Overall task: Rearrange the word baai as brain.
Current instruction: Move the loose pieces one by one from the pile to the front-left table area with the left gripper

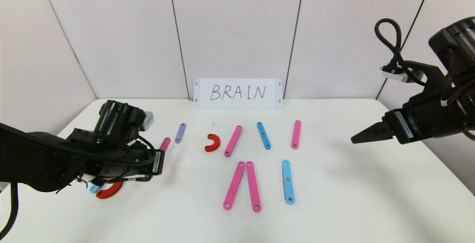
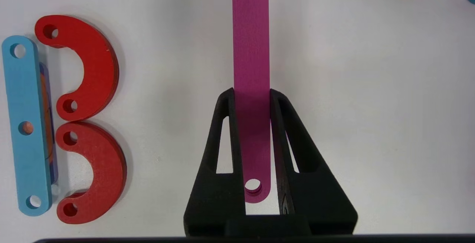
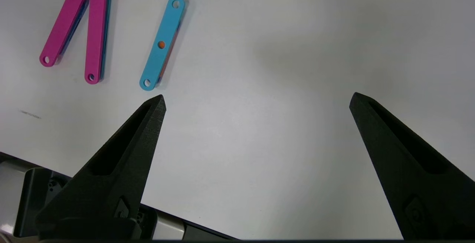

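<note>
Left gripper [image 2: 252,94] clamping one pink bar [image 2: 251,50] of the word baai; right gripper [image 3: 256,102] idling, fingers spread wide and holding nothing.

The bar is running straight out ahead of the left fingertips above the white table [image 2: 371,105]. Beside that gripper, a blue bar [image 2: 26,124] and two red C-pieces [image 2: 92,68] are lying together. Ahead of the right gripper, well apart, two pink bars [image 3: 94,31] and a blue one [image 3: 162,42] are lying flat.

Matt, faintly grainy pink bar [image 2: 251,50], 2 matt red C-pieces [image 2: 89,68], smooth white table [image 1: 352,198]
</note>
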Motion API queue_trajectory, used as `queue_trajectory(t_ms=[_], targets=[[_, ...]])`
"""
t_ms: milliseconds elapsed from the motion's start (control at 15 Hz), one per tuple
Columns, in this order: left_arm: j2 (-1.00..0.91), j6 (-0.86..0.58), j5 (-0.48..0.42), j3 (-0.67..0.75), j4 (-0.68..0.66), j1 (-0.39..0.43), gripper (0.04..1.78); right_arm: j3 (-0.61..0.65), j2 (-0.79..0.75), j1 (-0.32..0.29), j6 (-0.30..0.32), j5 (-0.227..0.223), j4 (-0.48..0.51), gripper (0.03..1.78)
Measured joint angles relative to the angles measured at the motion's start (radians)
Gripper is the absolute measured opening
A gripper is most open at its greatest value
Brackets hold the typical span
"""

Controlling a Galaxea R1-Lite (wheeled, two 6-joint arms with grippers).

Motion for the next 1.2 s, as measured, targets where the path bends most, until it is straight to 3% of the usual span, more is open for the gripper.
queue_trajectory(t_ms=[1200], targets=[[-0.007, -0.064, 0.009, 0.127, -0.040, -0.064, 0.27, -0.001, 0.001, 0.000, 0.000, -0.002, 0.000, 1.74]])
